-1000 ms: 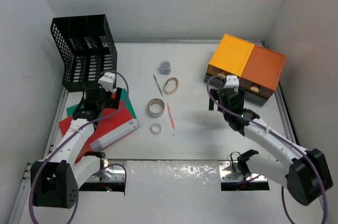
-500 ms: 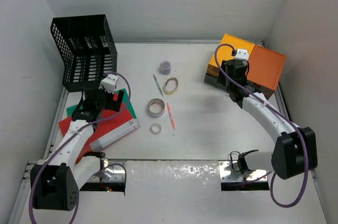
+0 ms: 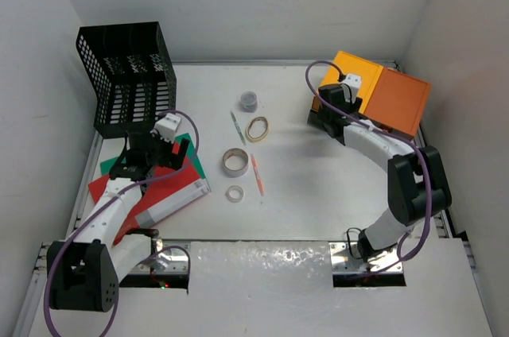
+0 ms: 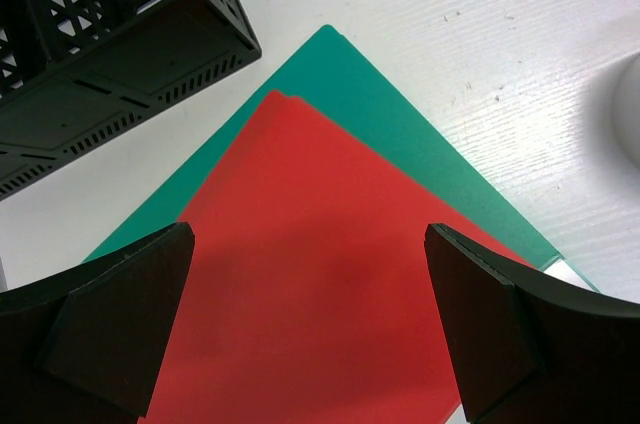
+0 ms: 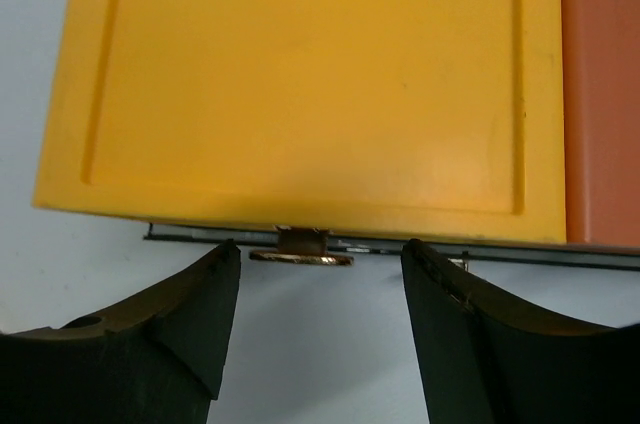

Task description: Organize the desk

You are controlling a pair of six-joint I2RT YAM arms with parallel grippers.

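The white desk holds a stack of red and green folders at the left. My left gripper hovers open over the red folder, holding nothing. My right gripper is open at the front of the yellow drawer box. In the right wrist view, its fingers stand either side of the box's brass knob, just short of it. Mid-desk lie a tape roll, a small tape ring, an orange pen, a green pen, a rubber band and a small grey cup.
A black mesh rack stands at the back left, and its base shows in the left wrist view. A darker orange drawer box sits right of the yellow one. White walls enclose the desk, and metal rails run along its edges.
My right arm has moved farther back toward the yellow drawer box and now faces its knob. The left gripper has shifted slightly over the folders.
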